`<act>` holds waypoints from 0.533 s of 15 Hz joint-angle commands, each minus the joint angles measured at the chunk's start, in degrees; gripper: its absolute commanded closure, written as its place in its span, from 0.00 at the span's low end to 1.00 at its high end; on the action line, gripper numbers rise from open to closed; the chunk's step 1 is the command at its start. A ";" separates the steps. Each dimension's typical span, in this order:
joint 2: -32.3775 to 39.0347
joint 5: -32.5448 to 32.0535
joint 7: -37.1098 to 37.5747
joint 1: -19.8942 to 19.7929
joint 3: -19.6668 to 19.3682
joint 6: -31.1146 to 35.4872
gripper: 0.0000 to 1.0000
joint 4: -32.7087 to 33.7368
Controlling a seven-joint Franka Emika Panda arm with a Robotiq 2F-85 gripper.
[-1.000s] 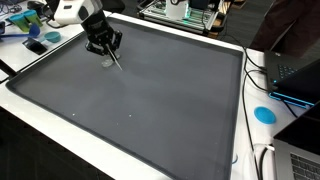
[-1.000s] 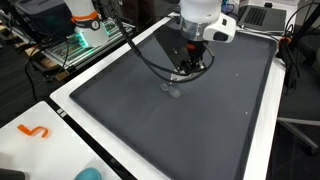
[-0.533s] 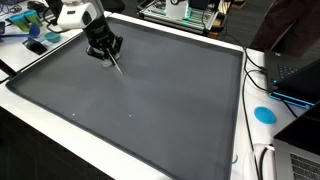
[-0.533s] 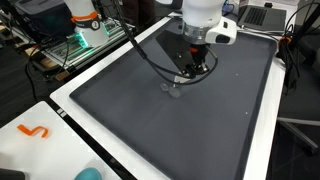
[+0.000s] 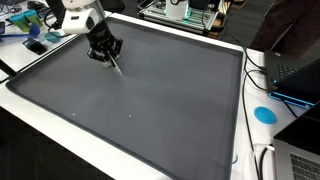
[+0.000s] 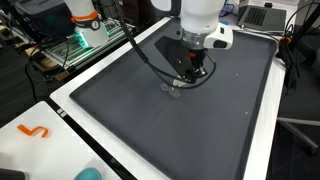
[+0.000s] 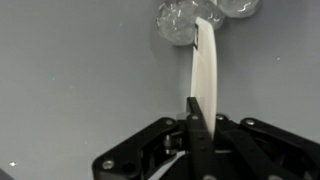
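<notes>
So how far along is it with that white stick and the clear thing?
Done: the claw is shut on the white stick. In hand: the stick's tip is at the clear crumpled thing on the gray mat; whether touching is unclear. Left: probably any work on that thing itself.

grey mat (image 5: 170,95) on white table (image 6: 60,155)

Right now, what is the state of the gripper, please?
Gripper: jaws closed, holding a thin white strip.
</notes>
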 commanded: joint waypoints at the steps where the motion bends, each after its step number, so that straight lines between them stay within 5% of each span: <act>1: 0.10 -1.14 -2.14 -1.04 0.19 1.82 0.99 -1.86; 8: 0.91 -1.14 -3.19 -2.17 -0.39 3.84 0.99 -3.15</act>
